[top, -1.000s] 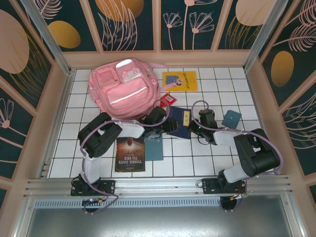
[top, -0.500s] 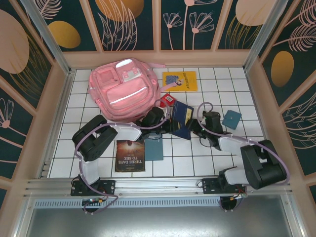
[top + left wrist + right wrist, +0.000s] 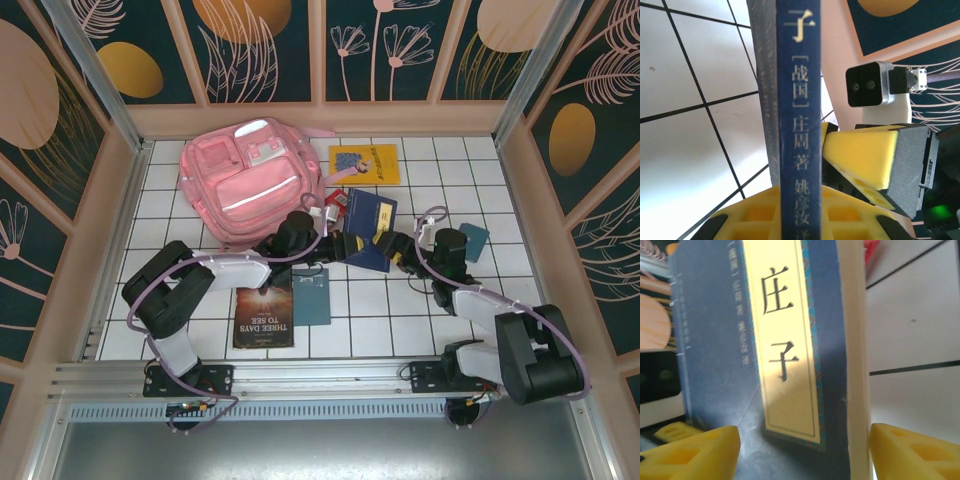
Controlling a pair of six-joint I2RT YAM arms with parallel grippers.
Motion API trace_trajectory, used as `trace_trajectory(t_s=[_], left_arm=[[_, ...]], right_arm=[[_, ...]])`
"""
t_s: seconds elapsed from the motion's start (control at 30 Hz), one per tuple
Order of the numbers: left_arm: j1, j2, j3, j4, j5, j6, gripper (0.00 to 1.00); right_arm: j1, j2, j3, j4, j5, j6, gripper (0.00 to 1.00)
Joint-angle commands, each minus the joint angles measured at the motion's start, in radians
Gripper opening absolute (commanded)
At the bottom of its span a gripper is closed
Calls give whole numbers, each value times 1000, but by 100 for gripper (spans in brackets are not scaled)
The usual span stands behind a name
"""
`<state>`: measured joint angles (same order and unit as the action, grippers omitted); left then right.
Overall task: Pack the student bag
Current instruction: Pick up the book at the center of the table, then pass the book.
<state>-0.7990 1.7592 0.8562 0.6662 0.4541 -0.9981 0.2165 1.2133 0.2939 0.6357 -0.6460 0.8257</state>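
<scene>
Far left, student bag (image 3: 250,185) lengthwise near-far, top rearward; left pincer (image 3: 343,245) clasping blue book (image 3: 371,213), right pincer (image 3: 398,250) apart.

Bright even light; blue book (image 3: 715,370) blurred

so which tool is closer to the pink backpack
Left. The left tool sits just off the near-right corner of the pink backpack, shut on the blue book; the right tool is across that book, farther right.

The top camera looks down from above the near edge across the whole surface (image 3: 385,322). The wrist cameras face each other, both close on one blue book (image 3: 795,125) (image 3: 715,365) (image 3: 368,225).
</scene>
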Motion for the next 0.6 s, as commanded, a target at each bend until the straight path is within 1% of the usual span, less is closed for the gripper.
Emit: trace_trajectory(t_s=[0.0, 0.1, 0.13, 0.27, 0.33, 0.37, 0.57], left_arm=[[11, -40, -9, 135, 49, -30, 0], [15, -39, -9, 148, 65, -40, 0], [14, -68, -9, 153, 70, -42, 0], [17, -88, -12, 166, 84, -49, 0], [21, -95, -19, 179, 86, -62, 0], [23, -99, -22, 188, 88, -68, 0], [29, -81, -33, 242, 121, -101, 0]], right_arm=[[-11, -33, -16, 82, -79, 29, 71], [-18, -31, -21, 95, -93, 42, 71], [-19, -25, -21, 103, -102, 45, 72], [-24, -13, -19, 124, -118, 60, 73], [-27, -9, -18, 134, -121, 71, 79], [-29, -7, -19, 143, -127, 77, 79], [-33, 6, -28, 293, -220, 148, 77]])
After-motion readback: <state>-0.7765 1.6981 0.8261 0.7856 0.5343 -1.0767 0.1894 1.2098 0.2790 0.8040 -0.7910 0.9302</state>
